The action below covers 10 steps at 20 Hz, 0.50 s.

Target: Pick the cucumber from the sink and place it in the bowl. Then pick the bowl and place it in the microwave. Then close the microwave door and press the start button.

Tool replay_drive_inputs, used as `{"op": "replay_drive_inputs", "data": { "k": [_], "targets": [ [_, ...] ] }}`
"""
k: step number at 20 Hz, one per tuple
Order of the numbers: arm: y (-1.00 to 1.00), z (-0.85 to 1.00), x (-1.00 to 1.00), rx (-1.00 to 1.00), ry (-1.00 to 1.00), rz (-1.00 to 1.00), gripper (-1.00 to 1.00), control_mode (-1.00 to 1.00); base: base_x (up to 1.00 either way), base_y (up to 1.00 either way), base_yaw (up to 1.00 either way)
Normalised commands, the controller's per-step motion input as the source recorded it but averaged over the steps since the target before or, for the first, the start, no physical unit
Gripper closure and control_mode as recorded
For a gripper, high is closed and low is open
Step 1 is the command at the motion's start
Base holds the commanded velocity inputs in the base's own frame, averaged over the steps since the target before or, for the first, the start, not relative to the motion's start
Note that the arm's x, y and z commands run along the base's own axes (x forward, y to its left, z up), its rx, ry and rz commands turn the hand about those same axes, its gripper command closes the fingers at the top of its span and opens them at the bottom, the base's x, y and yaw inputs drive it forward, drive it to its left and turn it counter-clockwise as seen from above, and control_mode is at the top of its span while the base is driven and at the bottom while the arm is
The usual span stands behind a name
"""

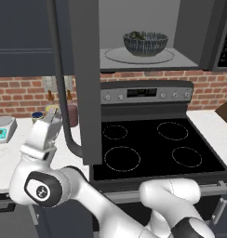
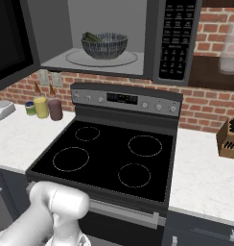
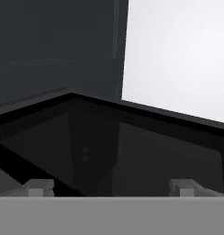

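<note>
The microwave [image 2: 179, 38] hangs above the stove with its door [image 1: 85, 69] swung wide open to the left. Inside, the blue-grey bowl [image 1: 145, 44] [image 2: 104, 45] sits on the glass turntable, and the dark green cucumber [image 1: 136, 35] [image 2: 92, 37] lies in it. My gripper [image 1: 51, 118] is open and empty, low on the left, just outside the door beside its curved bar handle [image 1: 59, 69]. In the hand view the gripper [image 3: 116, 188] faces the door's black glass window [image 3: 109, 147] at close range. The sink is out of view.
A black glass stove top [image 1: 148, 148] lies under the microwave. A kitchen scale [image 1: 1, 128] and small jars [image 2: 41, 106] stand on the left counter. A knife block [image 2: 229, 137] is on the right counter, with a glass jar [image 2: 229, 53] on the shelf above.
</note>
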Motion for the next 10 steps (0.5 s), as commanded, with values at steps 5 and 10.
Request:
{"op": "replay_drive_inputs", "data": {
  "k": [5,10],
  "targets": [
    [-0.51,0.50,-0.07,0.03,0.00,-0.02,-1.00,-1.00,0.00,0.00,0.00],
    [-0.82,0.25,-0.05,0.06,0.00,0.00,-1.00,-1.00,0.00,0.00,0.00]
  ]
}}
